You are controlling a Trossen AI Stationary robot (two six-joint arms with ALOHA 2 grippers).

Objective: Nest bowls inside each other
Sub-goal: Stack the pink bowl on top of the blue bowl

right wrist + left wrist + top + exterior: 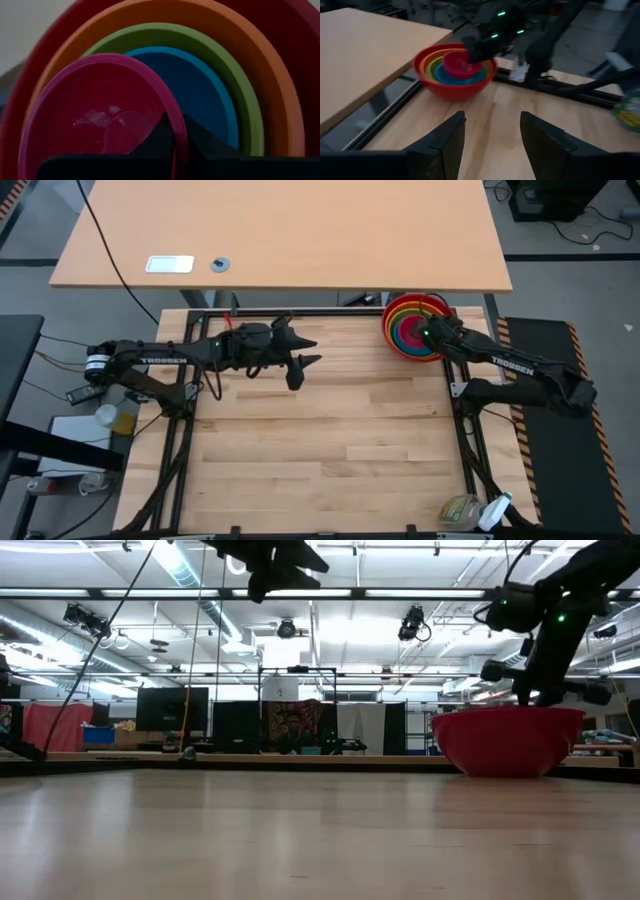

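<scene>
The bowls stand nested at the table's far right corner: red [392, 330] outermost, then orange [235, 25], lime green [220, 55] and blue [200, 80]. The magenta-pink bowl [459, 64] is in the blue one's hollow, off to one side, with my right gripper [175, 137] shut on it. My left gripper [305, 358] hangs open well above the table near the far edge, left of the stack, with nothing between its fingers [447, 137]. In the low view only the red bowl [508, 740] shows, its base on the table. My right gripper pinches the magenta-pink bowl's rim [178, 125] between its two fingers, one finger inside the bowl and one outside. The fingers come slanting down from above. The bowl is tilted over the blue bowl; whether it rests on it I cannot tell.
A light wooden desk [300, 230] stands beyond the far edge, with a white card [169, 264] and a small disc [220, 264] on it. Black frame rails [300, 311] border the table. A bottle [462, 511] lies at the near right corner. Bare wood fills the table's middle.
</scene>
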